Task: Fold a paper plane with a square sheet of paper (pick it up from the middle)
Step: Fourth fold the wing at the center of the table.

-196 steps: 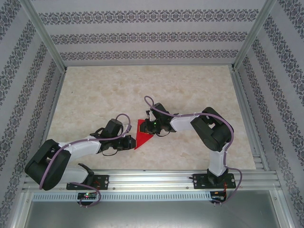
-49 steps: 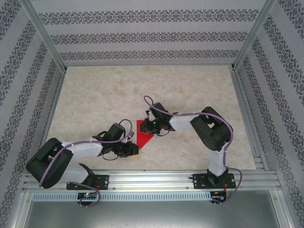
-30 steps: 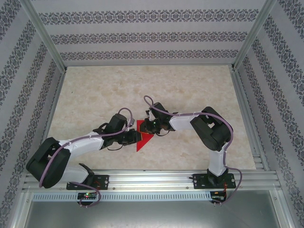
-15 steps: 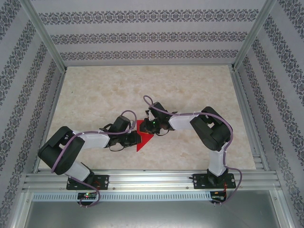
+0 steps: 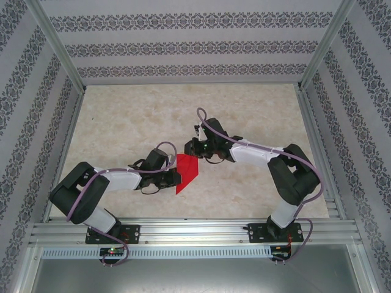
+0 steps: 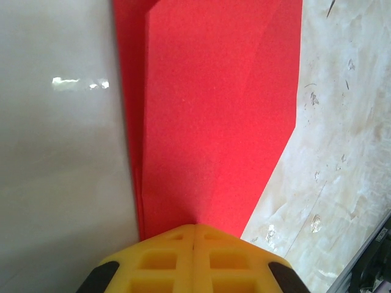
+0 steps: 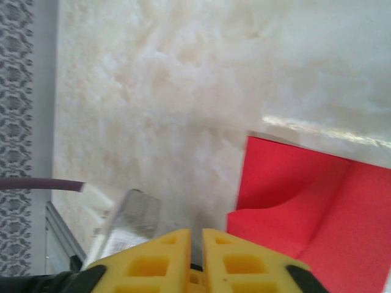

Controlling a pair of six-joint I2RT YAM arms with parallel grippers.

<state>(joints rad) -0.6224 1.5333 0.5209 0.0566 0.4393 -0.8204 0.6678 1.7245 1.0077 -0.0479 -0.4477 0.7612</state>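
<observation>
Two robot arms meet over a red paper sheet (image 5: 187,171) at the centre of the overhead frame, on a pale marble-patterned table (image 5: 134,116) ringed by wallpapered walls (image 5: 195,46).

The left gripper (image 5: 176,177) reaches in from the lower left and meets the sheet's straight left edge. In the left wrist view its yellow fingers (image 6: 159,259) are pressed tight together at the bottom of the frame. The red paper sheet (image 6: 214,122) tapers into the left gripper (image 6: 195,227), which appears to pinch the paper there. Layered edges along the paper's left side show it is folded over on itself. From above, the sheet reads as an uneven pointed shape, with its narrow tip aimed toward the lower edge of the frame.

The right gripper (image 5: 190,146) sits just above the sheet's upper edge, its arm stretching away to the right. In the right wrist view the right gripper (image 7: 197,232) has its fingers (image 7: 244,262) drawn almost together, with a thin dark slit between them and nothing held. They hang over bare tabletop. The red paper sheet (image 7: 305,201) lies just beside them in the lower right of that frame, with one flap folded over and a curved edge showing. A purple cable (image 7: 36,184) crosses the left margin.
</observation>
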